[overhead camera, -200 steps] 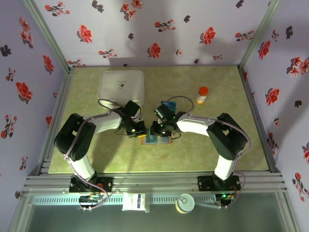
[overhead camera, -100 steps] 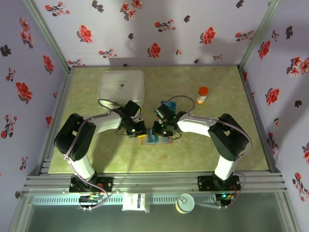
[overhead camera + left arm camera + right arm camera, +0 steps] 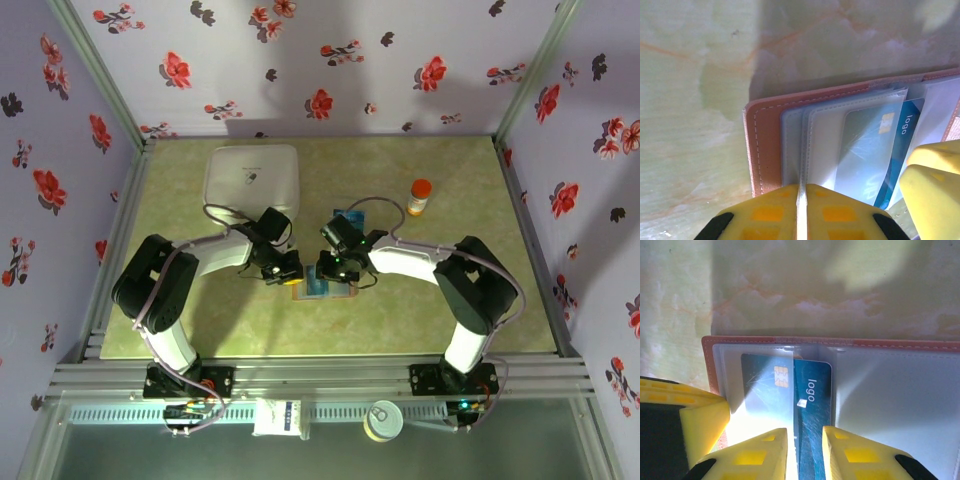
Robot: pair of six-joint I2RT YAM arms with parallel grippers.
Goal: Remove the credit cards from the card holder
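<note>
The card holder (image 3: 335, 291) lies open on the table between both arms, its reddish-brown leather rim (image 3: 767, 140) framing clear pockets. A blue credit card (image 3: 812, 395) marked "logo", with a chip, sticks halfway out of a pocket. My left gripper (image 3: 802, 186) is shut on the edge of a clear pocket sleeve at the holder's left side. My right gripper (image 3: 805, 432) hangs over the card's bare half, jaws a little apart, the card's face showing between them. In the top view the left gripper (image 3: 291, 275) and right gripper (image 3: 325, 272) nearly meet over the holder. A small blue flat piece (image 3: 348, 214), seemingly another card, lies behind the right arm.
A white square box (image 3: 252, 178) stands at the back left, close to the left arm. An orange-capped bottle (image 3: 419, 196) is at the back right. Floral walls and metal posts enclose the green table (image 3: 429, 315).
</note>
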